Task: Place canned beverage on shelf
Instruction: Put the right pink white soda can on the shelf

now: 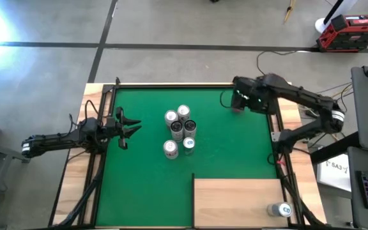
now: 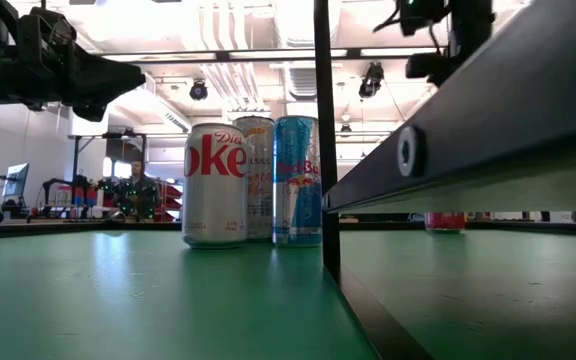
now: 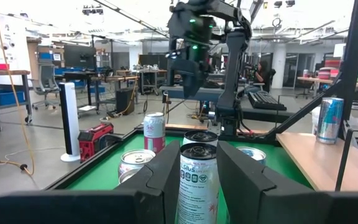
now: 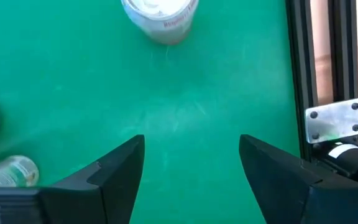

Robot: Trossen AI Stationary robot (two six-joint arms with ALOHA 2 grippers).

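Note:
Several beverage cans (image 1: 179, 131) stand upright in a cluster on the middle of the green mat (image 1: 145, 179). One silver and blue can (image 1: 278, 209) stands on the pale plywood shelf (image 1: 235, 201) at the near right. My right gripper (image 1: 235, 102) hangs open above the mat's far right, pointing down, with nothing between its fingers (image 4: 191, 140). A white can with red print (image 4: 160, 18) stands on the mat just beyond them. My left gripper (image 1: 135, 127) waits mostly closed and level at the mat's left edge, facing the cluster (image 3: 197, 177).
The shelf sits raised on a black frame (image 2: 418, 150) with an upright post (image 2: 321, 130). Black rails (image 4: 303, 74) and a metal bracket (image 4: 340, 121) run along the mat's right edge. Bare green mat lies between the cluster and the shelf.

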